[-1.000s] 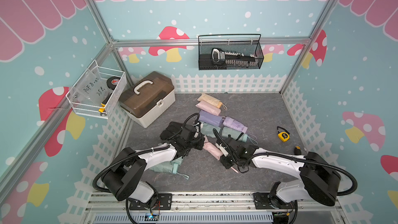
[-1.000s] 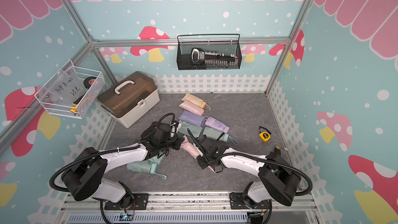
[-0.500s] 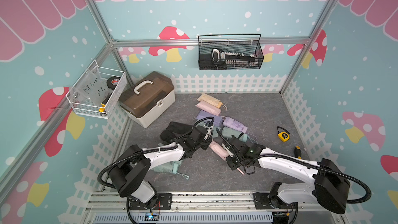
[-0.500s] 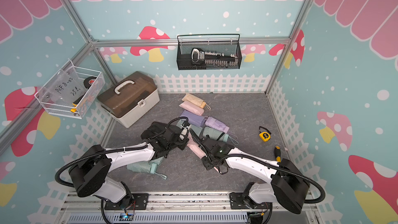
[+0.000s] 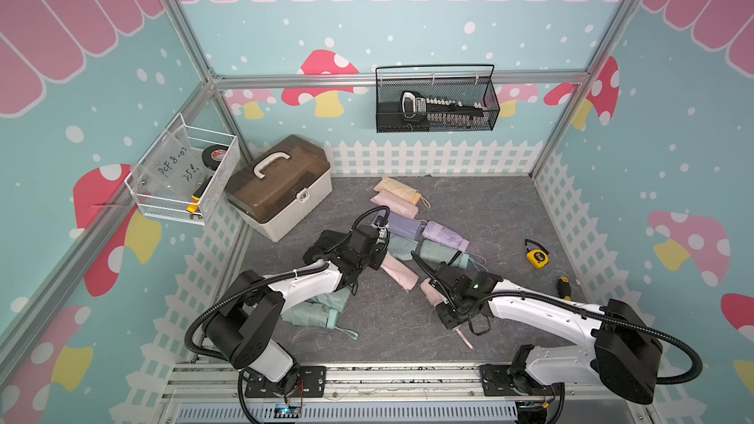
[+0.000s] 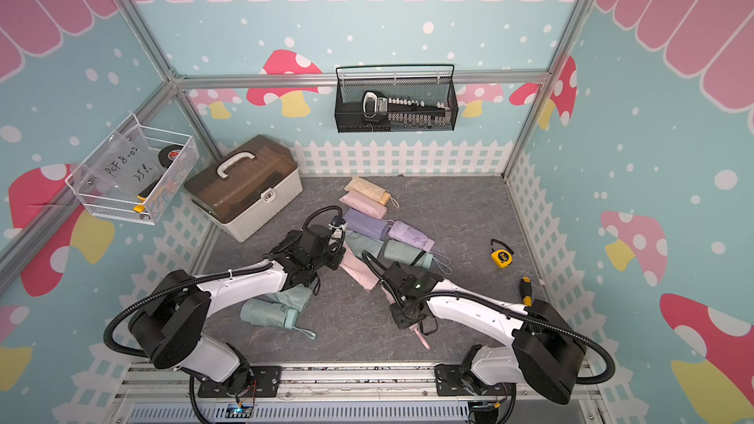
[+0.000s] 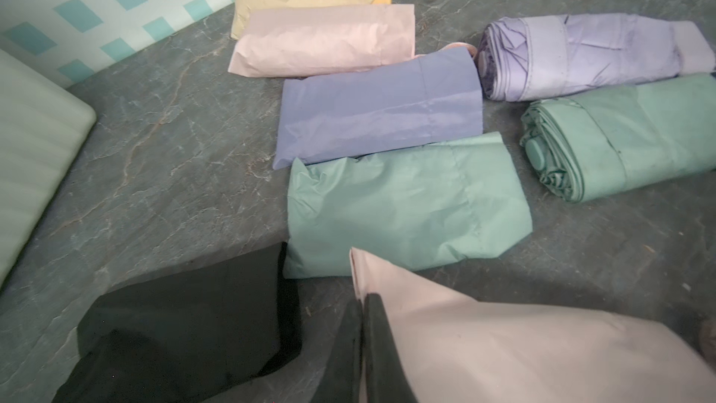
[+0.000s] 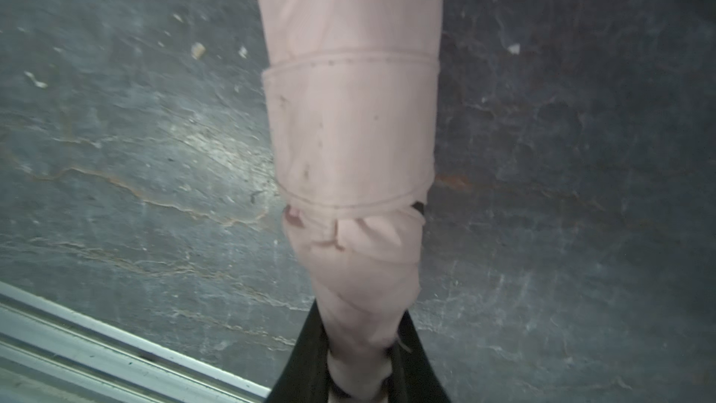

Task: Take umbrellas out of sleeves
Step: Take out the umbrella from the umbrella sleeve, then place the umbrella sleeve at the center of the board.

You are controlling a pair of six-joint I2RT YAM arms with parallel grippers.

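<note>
Left gripper [image 7: 362, 306]: jaws closed flat, pinching the closed end of the pink sleeve [image 7: 523, 346]. Right gripper [image 8: 362, 327]: fingers clamped on either side of the pink umbrella [image 8: 360, 261] at its handle end, and the hold looks firm. The umbrella is fully out. Its closing strap sits around its mid-body, with bare pleats between the strap and the right gripper.

Landmark is the brown-lidded case [image 5: 281, 185]. The left gripper is the nearer one to it, just off its front corner. In a top view the pink sleeve [image 5: 398, 273] runs from there straight away from the case. The right gripper [image 5: 449, 314] is at the far end of that line.

Key relation: sleeve and umbrella share one long axis, running gripper to gripper. The umbrella exited on the side away from the case. No further pull is needed, and both can be put down next.

Writing: the clear panel [image 5: 175, 165] on the white wire basket [image 5: 222, 165], on the wall beside the case, has handwriting reading "PcF 8-0…" and "25…". The rest is unreadable. The yellow tape measure [image 5: 536, 256] lies well apart from the case, and its label is too small to read.
</note>
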